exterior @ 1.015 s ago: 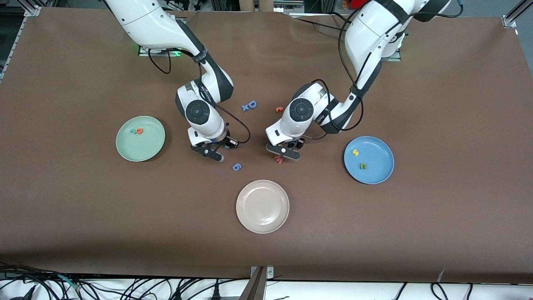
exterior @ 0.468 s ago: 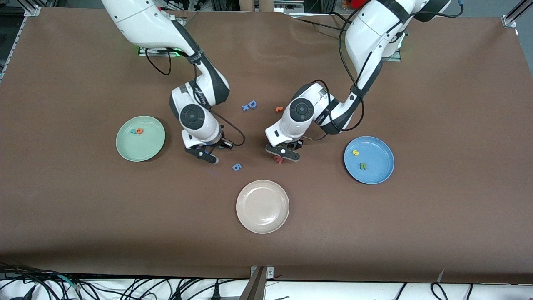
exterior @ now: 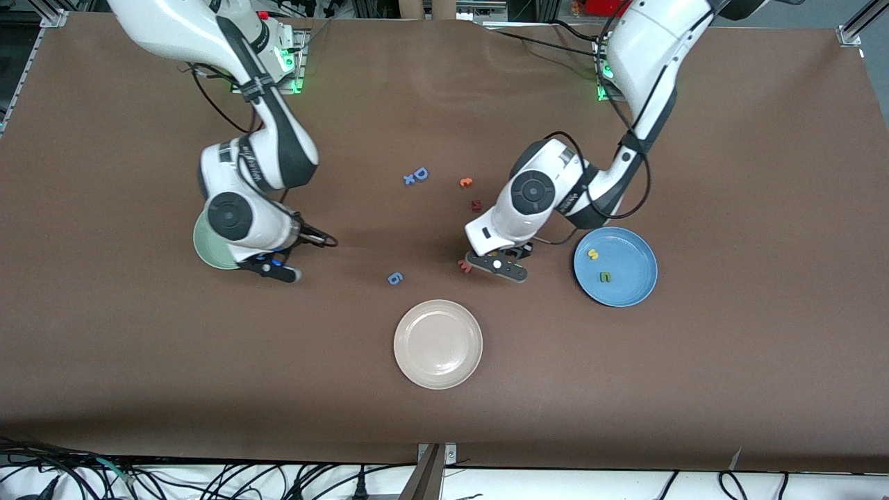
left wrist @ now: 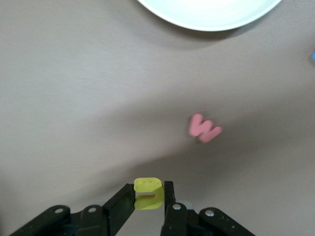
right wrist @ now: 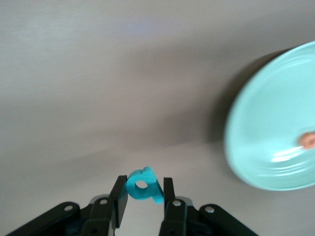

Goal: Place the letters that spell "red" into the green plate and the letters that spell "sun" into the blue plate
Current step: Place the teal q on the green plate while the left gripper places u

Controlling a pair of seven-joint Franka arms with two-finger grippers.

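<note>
My left gripper [left wrist: 148,190] is shut on a yellow "u" [left wrist: 147,187], held above the table. In the front view this gripper [exterior: 497,269] hangs between the pink "w" [exterior: 463,264] and the blue plate [exterior: 628,295]. That plate holds a yellow "s" [exterior: 592,254] and an olive-green "n" [exterior: 605,277]. My right gripper [right wrist: 142,186] is shut on a teal "d" [right wrist: 142,185] beside the green plate [right wrist: 268,132], which holds an orange "e" [right wrist: 309,140]. In the front view the right wrist covers most of the green plate [exterior: 205,251], with the gripper [exterior: 275,270] at its rim.
A beige-white plate [exterior: 438,375] lies nearest the front camera. A blue "6" [exterior: 395,278] sits between the two grippers. Farther off lie a blue "D" [exterior: 420,173], a small blue piece [exterior: 409,180], an orange piece [exterior: 466,182] and a dark red piece [exterior: 476,205].
The left gripper has shut on the yellow "u" and shifted toward the blue plate. The right arm has carried the teal "d" from mid-table to the green plate's edge.
</note>
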